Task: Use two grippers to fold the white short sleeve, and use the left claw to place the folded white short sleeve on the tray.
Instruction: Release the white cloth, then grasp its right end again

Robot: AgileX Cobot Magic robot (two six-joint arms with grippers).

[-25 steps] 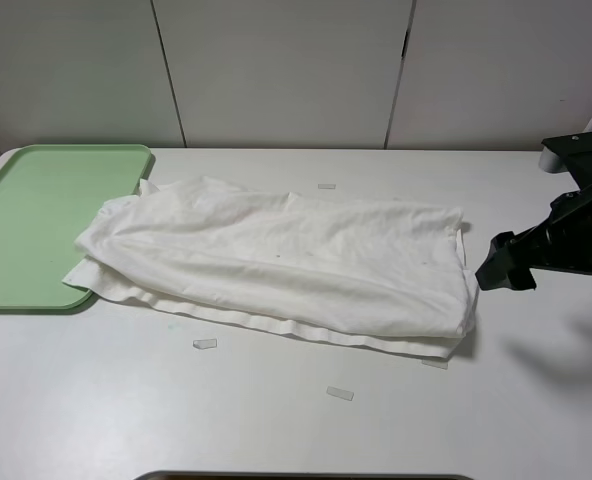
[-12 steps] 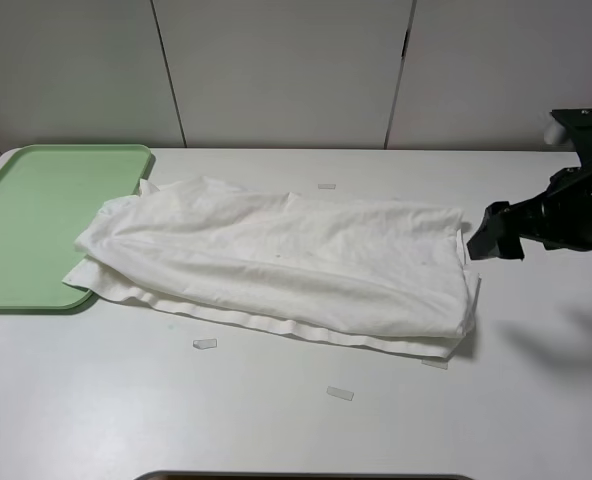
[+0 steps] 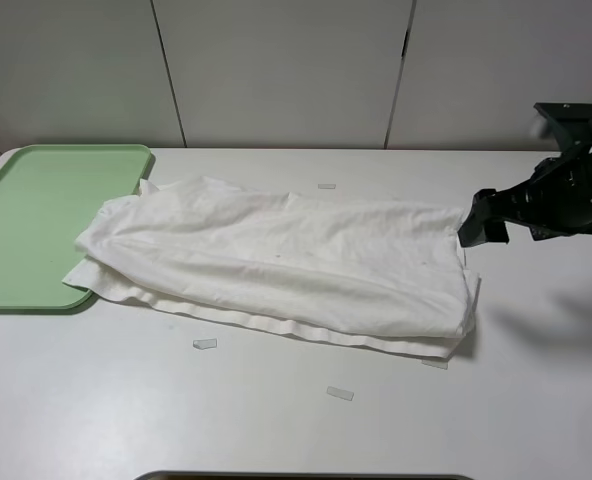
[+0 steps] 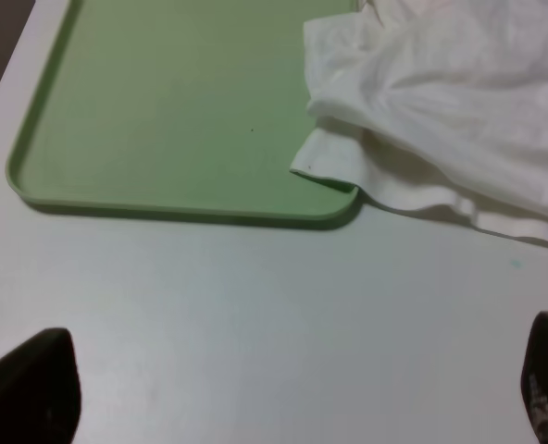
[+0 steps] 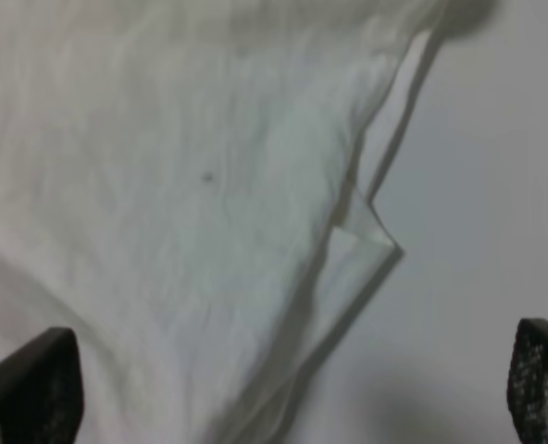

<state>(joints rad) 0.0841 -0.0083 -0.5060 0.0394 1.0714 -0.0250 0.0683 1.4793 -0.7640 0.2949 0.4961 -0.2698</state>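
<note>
The white short sleeve (image 3: 276,260) lies folded lengthwise across the table, and its left end overlaps the right edge of the pale green tray (image 3: 36,220). My right gripper (image 3: 483,230) hovers at the shirt's far right corner. In the right wrist view its fingertips (image 5: 29,388) stand wide apart over the shirt's corner (image 5: 209,185), so my right gripper (image 5: 283,388) is open and empty. My left gripper (image 4: 288,398) is open and empty above bare table, near the tray (image 4: 163,111) and the shirt's sleeve end (image 4: 441,102). The left arm is out of the exterior view.
Small pale tape strips lie on the table: one (image 3: 205,343) in front of the shirt, one (image 3: 340,393) nearer the front edge, one (image 3: 326,186) behind the shirt. A panelled wall stands behind the table. A dark edge (image 3: 306,476) shows at the table's front.
My right gripper has moved away from the table's front and leftward, up to the shirt's far right corner. The shirt and tray have not moved.
</note>
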